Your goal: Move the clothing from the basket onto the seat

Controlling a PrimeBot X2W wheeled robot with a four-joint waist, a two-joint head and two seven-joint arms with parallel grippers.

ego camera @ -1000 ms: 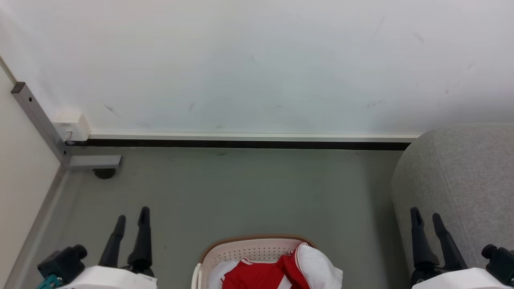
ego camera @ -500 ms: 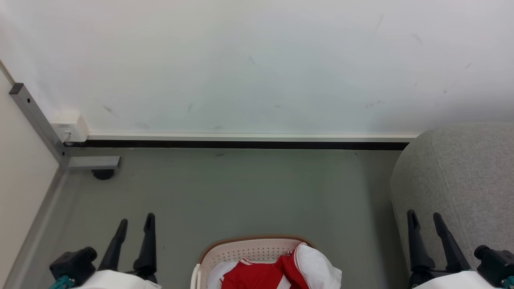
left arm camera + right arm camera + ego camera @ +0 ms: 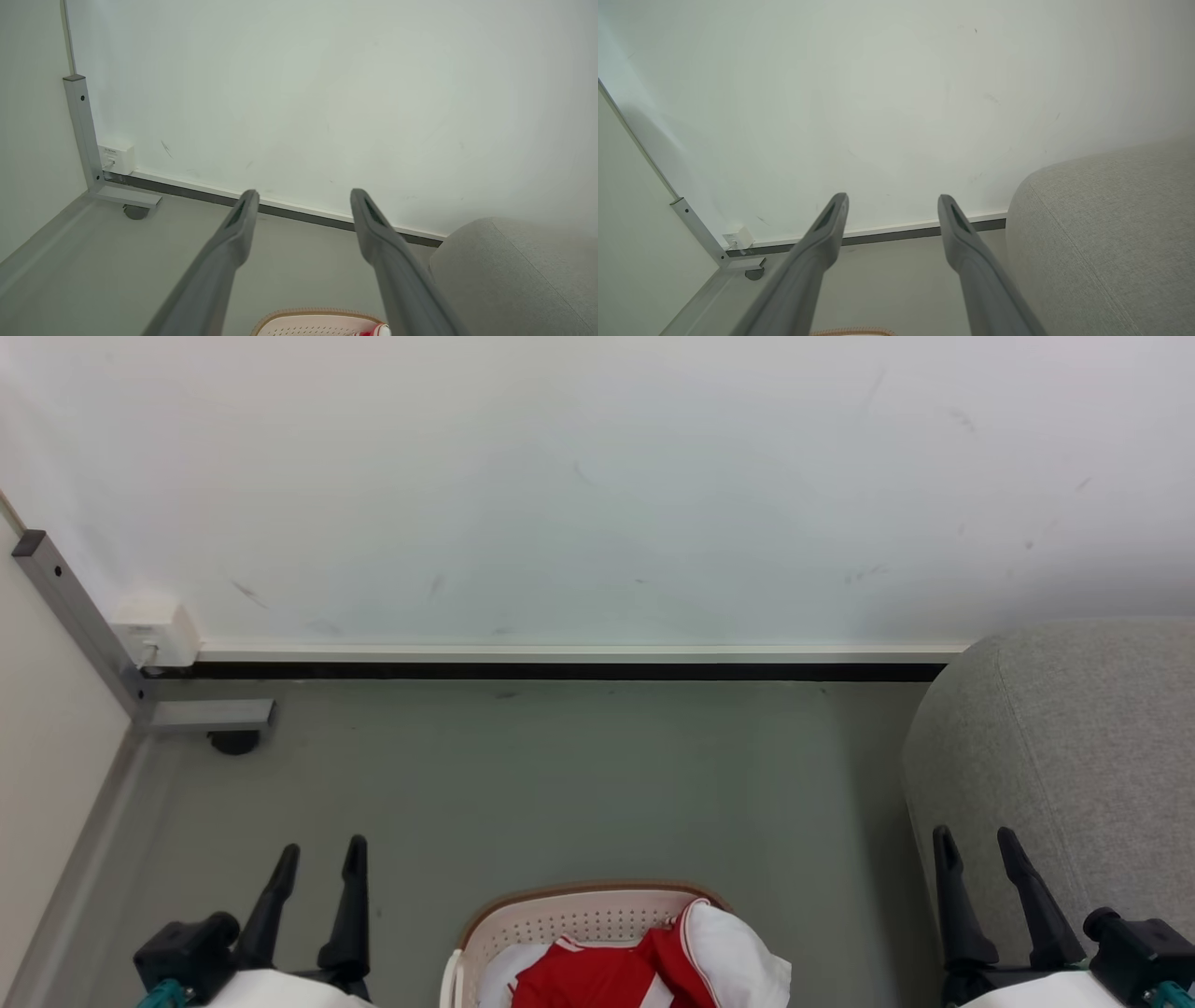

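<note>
- The red-and-white clothing (image 3: 597, 978) lies heaped in the cream laundry basket (image 3: 560, 922), low in the middle of the head view.
- The left tool (image 3: 322, 847) and right tool (image 3: 975, 833) both gape wide and hold nothing.
- The grey seat (image 3: 1083, 737) stands to the right (the right tool is just beside it).
- Bare floor (image 3: 579, 775) lies ahead; a metal post (image 3: 75, 607) and socket box (image 3: 154, 627) occupy the left corner.

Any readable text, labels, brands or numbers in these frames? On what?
No legible text anywhere.
Small white plastic wall box near the floor: tiny dark label marking, too small to read.
Red-and-white fabric clothing in the cream perforated plastic basket: no print visible.
</note>
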